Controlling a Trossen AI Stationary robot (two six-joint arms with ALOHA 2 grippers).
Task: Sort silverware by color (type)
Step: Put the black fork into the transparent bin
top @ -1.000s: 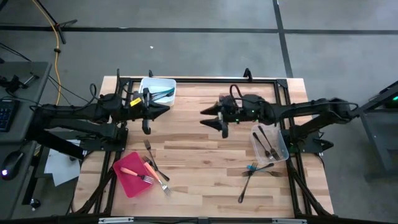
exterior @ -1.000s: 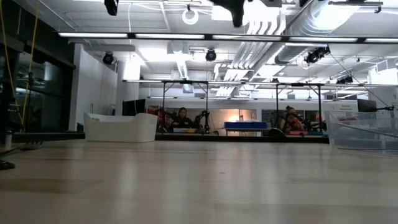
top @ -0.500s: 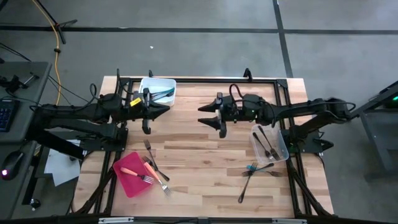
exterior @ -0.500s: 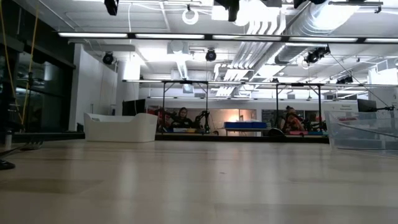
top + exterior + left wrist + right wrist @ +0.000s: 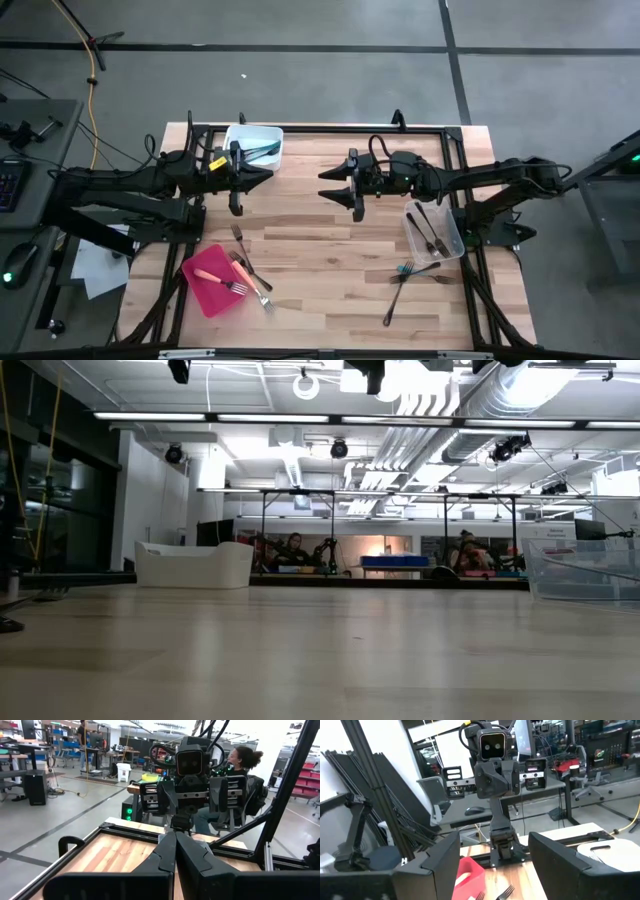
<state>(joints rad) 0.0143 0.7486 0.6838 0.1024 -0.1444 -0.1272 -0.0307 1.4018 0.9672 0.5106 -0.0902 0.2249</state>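
1. Table (image 5: 330, 260): pale wooden planks with a visible seam pattern, inside a black metal frame.
2. Silverware, slim and long-handled:
 - on and beside the red flat tray (image 5: 205, 285) at the near left, an orange-handled fork (image 5: 220, 281) lying left to right, plus another orange-handled fork and one or two dark forks (image 5: 248, 268) slanting from far left to near right;
 - two dark pieces (image 5: 428, 232) in the clear tub (image 5: 448, 240) at the right, long axes running near-far;
 - teal-blue pieces (image 5: 262, 150) in the white tub (image 5: 270, 135) at the far left;
 - one teal-blue fork (image 5: 408, 269) and two dark forks (image 5: 396, 298) loose on the wood at the near right.
3. Left gripper (image 5: 268, 176): dark, fingers pressed together, empty, raised beside the white tub.
4. Right gripper (image 5: 326, 186): dark, fingers spread wide, empty, raised over the table's far middle.
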